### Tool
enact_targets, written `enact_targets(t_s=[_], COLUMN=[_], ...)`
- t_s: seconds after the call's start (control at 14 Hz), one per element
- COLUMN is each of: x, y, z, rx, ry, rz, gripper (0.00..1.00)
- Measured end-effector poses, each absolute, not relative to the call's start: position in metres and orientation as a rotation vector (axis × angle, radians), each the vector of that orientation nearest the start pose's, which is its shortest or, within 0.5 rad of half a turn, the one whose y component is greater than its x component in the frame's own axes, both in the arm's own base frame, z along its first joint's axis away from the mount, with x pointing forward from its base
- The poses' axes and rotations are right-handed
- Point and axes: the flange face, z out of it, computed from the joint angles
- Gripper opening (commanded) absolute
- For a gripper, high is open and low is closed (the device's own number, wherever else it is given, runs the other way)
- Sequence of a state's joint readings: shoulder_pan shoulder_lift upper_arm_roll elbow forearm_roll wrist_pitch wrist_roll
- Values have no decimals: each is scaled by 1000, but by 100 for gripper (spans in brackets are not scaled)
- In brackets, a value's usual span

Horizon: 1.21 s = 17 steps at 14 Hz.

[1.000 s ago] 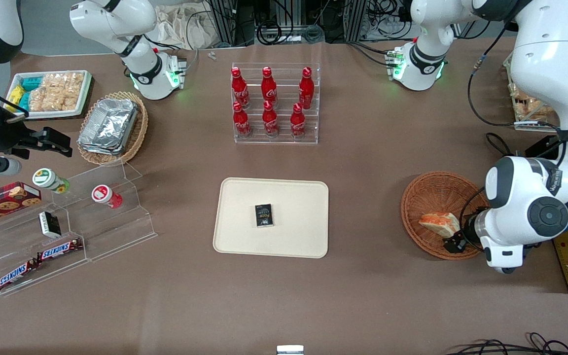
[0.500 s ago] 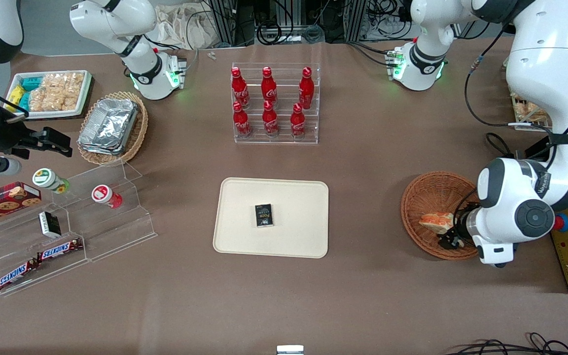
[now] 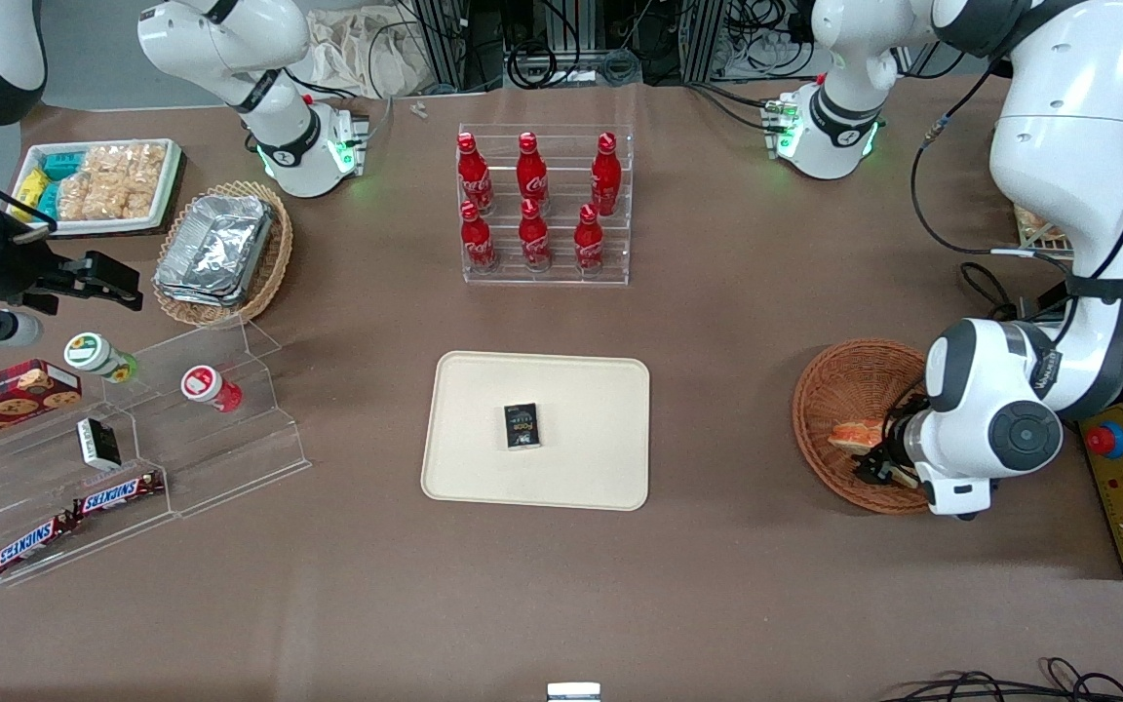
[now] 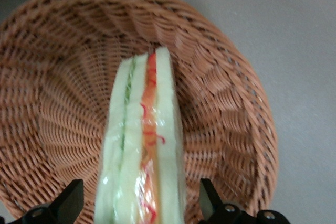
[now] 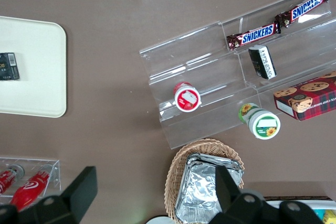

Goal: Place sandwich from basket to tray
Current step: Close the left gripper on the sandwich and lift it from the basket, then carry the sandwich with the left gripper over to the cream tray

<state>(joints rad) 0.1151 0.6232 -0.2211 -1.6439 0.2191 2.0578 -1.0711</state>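
The sandwich, a white-bread wedge with orange-red and green filling, lies in the round reddish-brown wicker basket toward the working arm's end of the table. In the left wrist view the sandwich stands on edge on the basket weave. My gripper is open and straddles the sandwich, one black finger on each side with a gap to the bread. From the front the gripper sits low over the basket, nearer the camera than the sandwich. The cream tray lies mid-table.
A small black box lies on the tray. An acrylic rack of red cola bottles stands farther from the camera than the tray. A stepped acrylic shelf with snacks and a tan basket of foil trays sit toward the parked arm's end.
The working arm has shifted toward the tray's side of the basket, and its gripper has come down round the sandwich, covering more of it. The sandwich stays in the basket.
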Motion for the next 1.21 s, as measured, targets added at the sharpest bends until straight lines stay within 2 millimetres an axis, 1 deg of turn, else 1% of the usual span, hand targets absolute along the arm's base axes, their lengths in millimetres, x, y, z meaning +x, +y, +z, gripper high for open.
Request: enact_targets(t_s=[0.14,0.21,0.29,0.64,0.79,0.86,1.0,1.07,1.21], x=[664,664,664,665,669,672,679,683,687], y=[-41,-41,-41,-46,-46,-46,-54,-63,-91], z=[241,241,241,244,251,259,284,299,327], rx=[-2699,-2698,-2699,-2709,-2711,-2708,-2709,-2723,-2765], ry=[-1238,-1235,-1233,-1225,-1230,-1230,-1202,-1155,-1052], rz=[174,172,170,157,144,145,155,158,144], gripper=[40,19,4,3,4,5,10,10,9])
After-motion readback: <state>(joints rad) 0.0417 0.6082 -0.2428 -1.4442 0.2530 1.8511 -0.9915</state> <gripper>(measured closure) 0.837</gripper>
